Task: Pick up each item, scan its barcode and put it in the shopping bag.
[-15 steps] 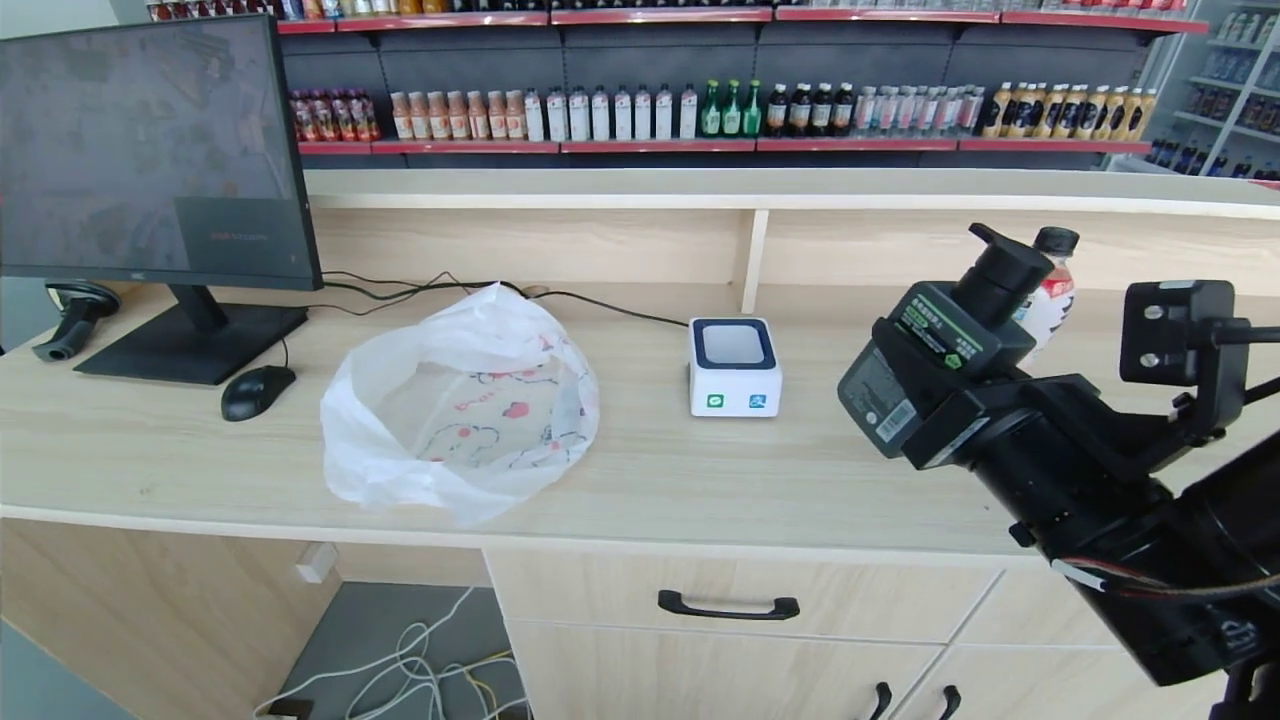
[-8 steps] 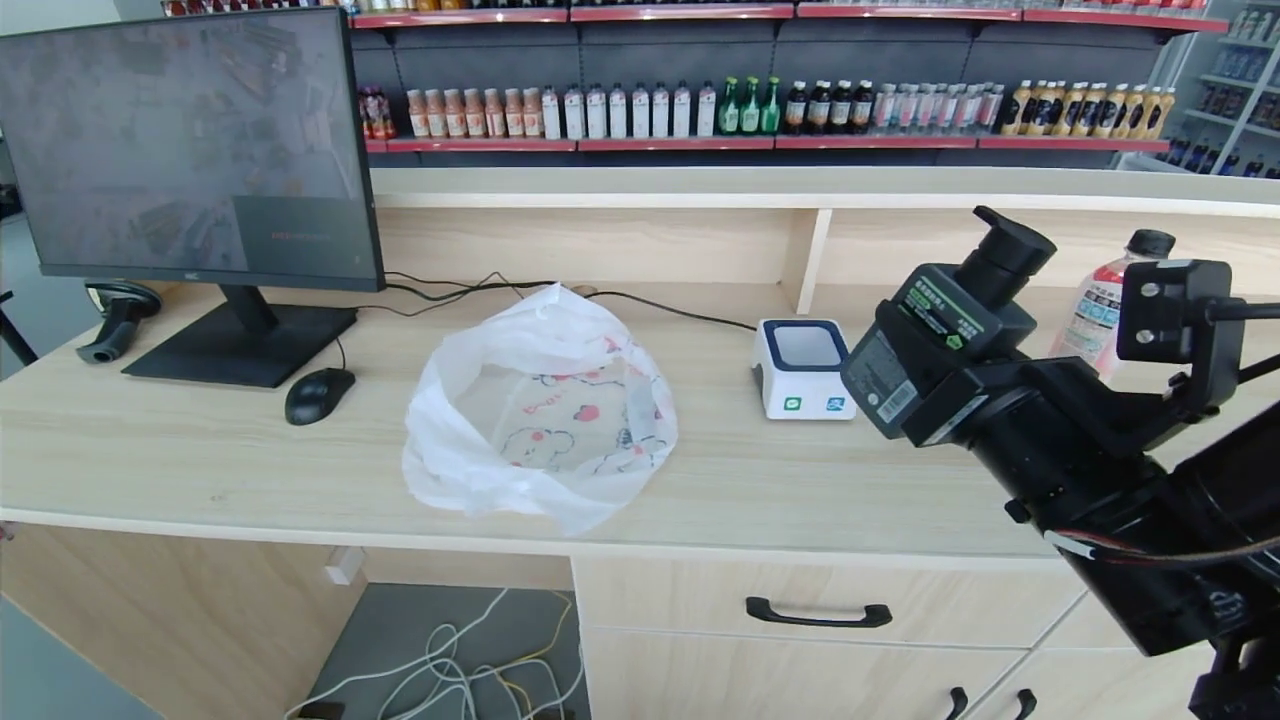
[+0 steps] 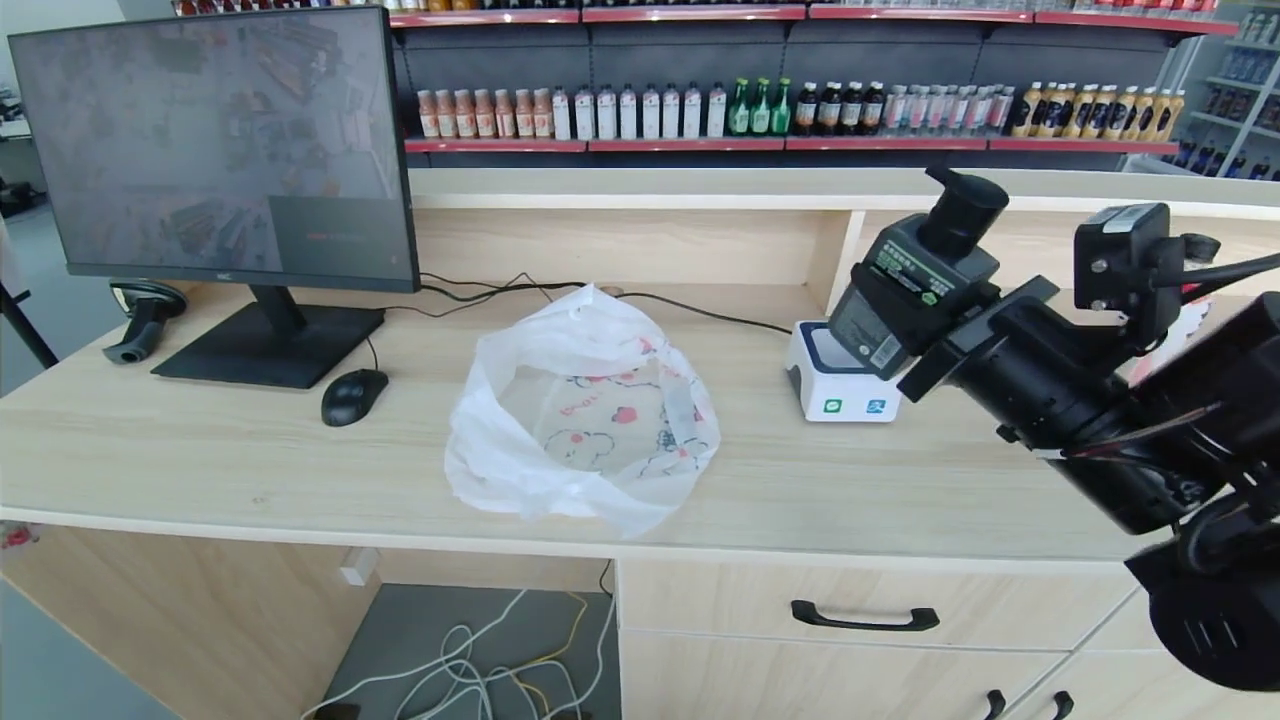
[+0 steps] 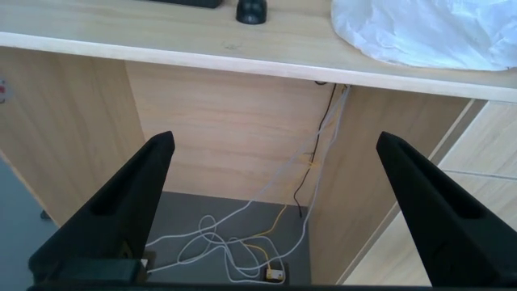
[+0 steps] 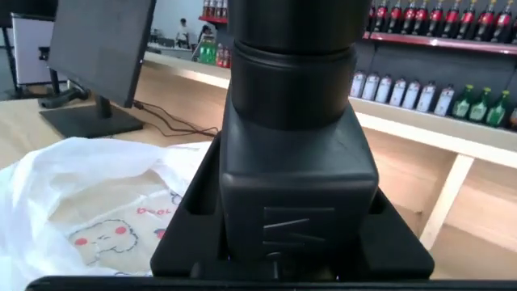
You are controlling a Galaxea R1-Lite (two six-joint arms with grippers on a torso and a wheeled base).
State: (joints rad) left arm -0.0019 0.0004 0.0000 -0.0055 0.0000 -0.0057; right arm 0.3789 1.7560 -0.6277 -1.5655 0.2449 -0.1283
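Black squarish plastic bottle with a round black cap (image 3: 905,290) is held off the pale wooden counter (image 3: 250,470), pinched at its lower body by the right gripper (image 3: 975,330), whose jaws are pressed against 2 opposite sides. It is placed over, or just in front of, the small white box scanner (image 3: 840,385); contact cannot be told. Progress is judged early: the scan step is in hand for item 1, and bagging is not yet done. White printed plastic shopping bag (image 3: 585,420) is laid open on the counter, to the robot's left of the scanner, and nothing is seen inside it. 1 more item, a clear bottle with a pink label (image 3: 1183,318), is partly hidden behind the right arm. Long axis of the black bottle is tilted, near upright: cap up and away toward the shelves, base down toward the scanner window. Barcode label is turned toward the robot's left, not squarely at the window, so a turn is probably needed. Left gripper (image 4: 275,141) is seen below the counter edge, fingers spread wide, nothing held.
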